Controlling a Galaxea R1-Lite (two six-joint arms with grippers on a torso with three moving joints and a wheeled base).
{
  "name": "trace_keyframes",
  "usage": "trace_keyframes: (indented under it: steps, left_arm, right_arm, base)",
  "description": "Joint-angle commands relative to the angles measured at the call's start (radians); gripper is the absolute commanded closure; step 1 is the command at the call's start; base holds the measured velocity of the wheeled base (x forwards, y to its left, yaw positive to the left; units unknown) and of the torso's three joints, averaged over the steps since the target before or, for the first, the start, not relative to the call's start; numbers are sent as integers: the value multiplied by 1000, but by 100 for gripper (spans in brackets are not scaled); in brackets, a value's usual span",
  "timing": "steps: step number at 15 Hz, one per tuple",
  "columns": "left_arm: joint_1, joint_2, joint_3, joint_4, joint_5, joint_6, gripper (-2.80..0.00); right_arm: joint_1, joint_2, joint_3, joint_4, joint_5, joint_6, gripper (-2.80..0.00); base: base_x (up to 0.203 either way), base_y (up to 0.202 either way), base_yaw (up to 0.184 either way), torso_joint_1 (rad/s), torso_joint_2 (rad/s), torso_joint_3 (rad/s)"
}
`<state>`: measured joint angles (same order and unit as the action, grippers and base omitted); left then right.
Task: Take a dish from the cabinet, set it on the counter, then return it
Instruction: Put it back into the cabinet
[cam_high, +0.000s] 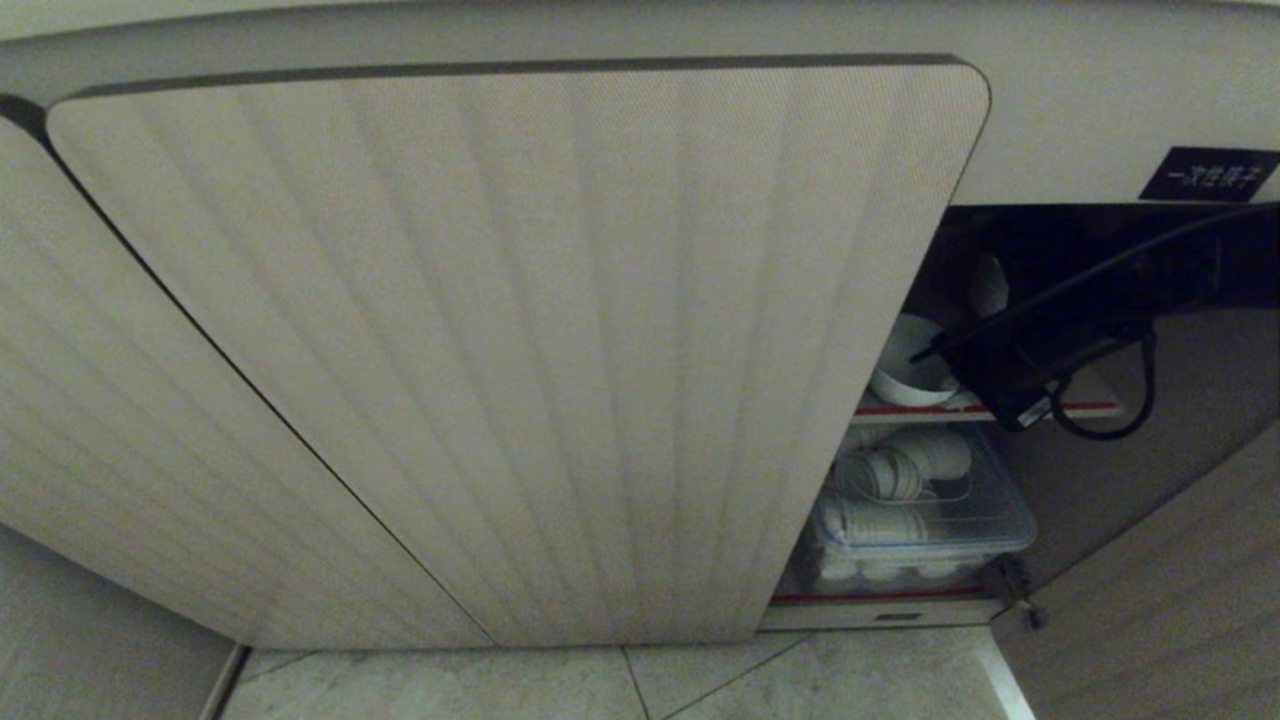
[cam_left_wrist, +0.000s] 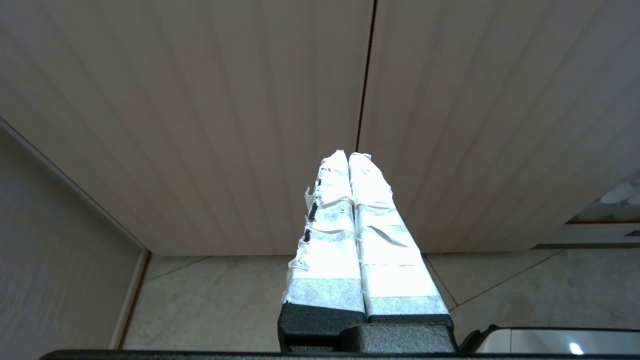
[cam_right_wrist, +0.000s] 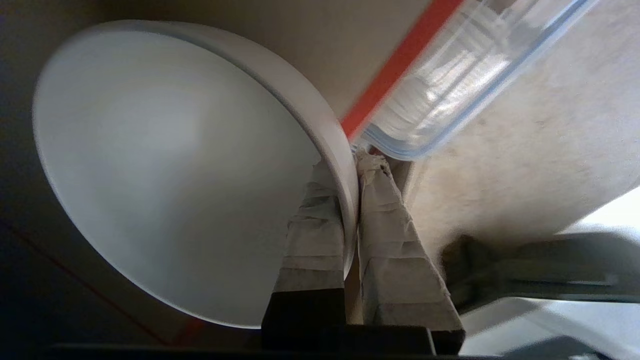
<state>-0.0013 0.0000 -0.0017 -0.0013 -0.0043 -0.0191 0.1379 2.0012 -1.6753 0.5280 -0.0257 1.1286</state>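
Floor: pale stone tiles (cam_high: 500, 685) with thin joints run along the foot of the cabinet, nearest the robot.
Left gripper: the left gripper (cam_left_wrist: 348, 156) hangs low in front of the closed doors, clear of everything; its two tape-wrapped fingers (cam_left_wrist: 330, 240) lie pressed flat together with nothing between them.
Cabinet doors: the cabinet (cam_high: 520, 350) shows beige, vertically ribbed doors with rounded corners; the big door fills most of the head view, and an opening shows past its right edge.
Right gripper: the right gripper (cam_right_wrist: 356, 159) reaches in through that opening at upper-shelf level; in the head view only its dark body and looping cable show. Its taped fingers (cam_right_wrist: 390, 240) are clamped tight on the bowl's rim, one inside the bowl and one outside.
Dish: the white bowl (cam_high: 905, 365) (cam_right_wrist: 165, 165) is inside the cabinet at the front of the upper shelf, tilted on the gripper's side; whether its foot touches the shelf cannot be told.
Upper shelf: a grey-brown board with a red-striped front edge (cam_high: 900, 409) (cam_right_wrist: 400, 60), just beside the bowl.
Lower shelf: a clear plastic box (cam_high: 925, 520) (cam_right_wrist: 475, 65) holding white crockery sits below the bowl, behind a second red-striped edge (cam_high: 880, 596).
Label: a small black label (cam_high: 1208, 175) with white characters is fixed to the beige panel above the opening, farthest back.
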Motion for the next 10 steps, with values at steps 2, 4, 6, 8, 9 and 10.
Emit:
trace_keyframes:
  steps: [2, 4, 6, 8, 9, 10]
  left_arm:
    - [0, 0, 0, 0, 0, -1, 0]
    - [1, 0, 0, 0, -1, -1, 0]
    - [1, 0, 0, 0, 0, -1, 0]
    - [0, 0, 0, 0, -1, -1, 0]
    - [1, 0, 0, 0, 0, -1, 0]
    - [1, 0, 0, 0, 0, -1, 0]
  right_arm:
    - [0, 41, -70, 43, -2, 68, 0]
    - [0, 47, -73, 41, -3, 70, 0]
    - [-3, 51, -73, 40, -3, 71, 0]
    - [-6, 54, -73, 40, -3, 71, 0]
    - [-7, 56, -73, 37, -3, 71, 0]
    - [-7, 56, -75, 35, -5, 71, 0]
  base:
    - [0, 0, 0, 0, 0, 0]
    - [0, 0, 0, 0, 0, 0]
    - [0, 0, 0, 0, 0, 0]
    - [0, 0, 0, 0, 0, 0]
    - [0, 0, 0, 0, 0, 0]
    - [0, 0, 0, 0, 0, 0]
